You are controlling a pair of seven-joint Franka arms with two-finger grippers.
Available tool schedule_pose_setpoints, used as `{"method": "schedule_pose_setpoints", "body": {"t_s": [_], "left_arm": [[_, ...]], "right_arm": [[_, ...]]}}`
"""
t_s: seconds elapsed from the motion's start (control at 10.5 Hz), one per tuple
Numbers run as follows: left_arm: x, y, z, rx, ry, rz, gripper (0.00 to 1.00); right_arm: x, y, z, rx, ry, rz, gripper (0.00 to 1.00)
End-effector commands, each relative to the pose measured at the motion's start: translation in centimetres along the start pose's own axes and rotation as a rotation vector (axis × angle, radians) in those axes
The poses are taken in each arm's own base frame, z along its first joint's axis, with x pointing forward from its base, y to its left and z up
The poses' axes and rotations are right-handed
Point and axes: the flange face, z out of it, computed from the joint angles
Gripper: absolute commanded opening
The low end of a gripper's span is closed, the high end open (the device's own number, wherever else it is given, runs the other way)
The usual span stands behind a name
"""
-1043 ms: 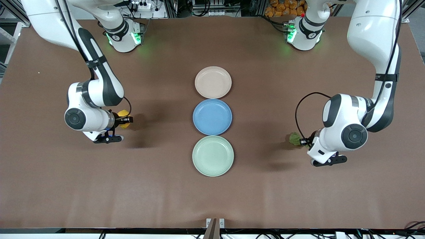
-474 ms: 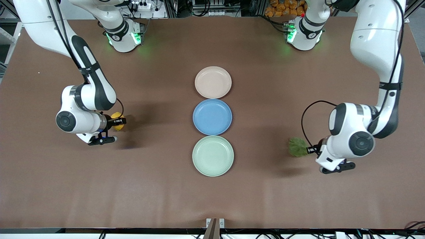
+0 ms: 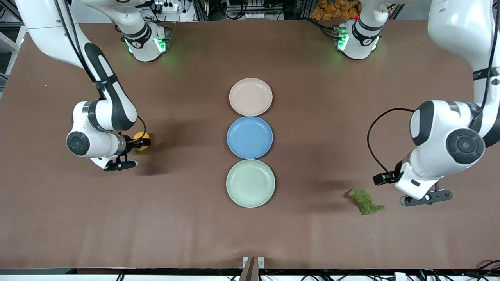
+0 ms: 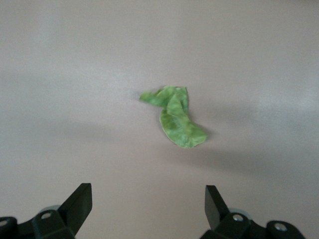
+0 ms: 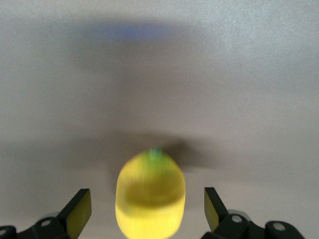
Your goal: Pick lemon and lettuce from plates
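Note:
The lemon (image 3: 142,141) is between the open fingers of my right gripper (image 3: 137,143), toward the right arm's end of the table. In the right wrist view the lemon (image 5: 150,195) is blurred and touches neither finger of my right gripper (image 5: 147,211). The lettuce (image 3: 365,200) lies loose on the table toward the left arm's end. My left gripper (image 3: 382,178) is open and empty above the table beside it. The left wrist view shows the lettuce (image 4: 176,117) ahead of my left gripper (image 4: 148,206). The beige-pink plate (image 3: 250,96) and the mint green plate (image 3: 250,183) hold nothing.
A blue plate (image 3: 250,137) sits between the other two plates in a row at the table's middle. It holds nothing. Brown tabletop (image 3: 179,218) lies round both grippers.
My left gripper opened and let the lettuce go; it dropped to the table, and the arm rose toward its end. My right gripper opened off the lemon.

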Motion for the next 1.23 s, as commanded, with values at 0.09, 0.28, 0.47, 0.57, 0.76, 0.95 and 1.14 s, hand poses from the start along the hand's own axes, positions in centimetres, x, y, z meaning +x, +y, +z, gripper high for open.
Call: {"method": "schedule_pose_setpoints", "body": {"t_s": [0.09,0.28,0.47,0.57,0.76,0.95,1.14], "left_arm": [[-1.0,0.2,-2.3,0.025,0.003,0.036,1.0],[-2.2,0.3,-7.4,0.017,0.045,0.04,1.0],[-3.8,0.4,-12.0,0.008,0.066,0.048,1.0],[-4.7,0.0,-14.7,0.011,0.086,0.051,1.0],[-6.5,0.1,-18.9,-0.003,0.129,0.1,1.0],[-8.1,-0.4,-21.9,-0.01,0.143,0.095,1.0],[-10.0,-1.7,-24.2,-0.036,0.124,0.101,1.0]], "right_arm": [[0.1,-0.2,-7.0,0.003,-0.041,-0.01,1.0],[-0.5,-0.3,-11.7,-0.002,-0.023,-0.012,1.0],[-1.6,1.7,-17.1,0.009,-0.005,0.013,1.0],[-2.7,2.2,-19.9,0.004,0.036,0.021,1.0],[-5.0,2.6,-24.3,-0.01,0.12,0.033,1.0],[-7.8,2.4,-28.3,-0.019,0.18,0.04,1.0],[-10.0,1.4,-31.3,-0.028,0.229,0.037,1.0]]}}
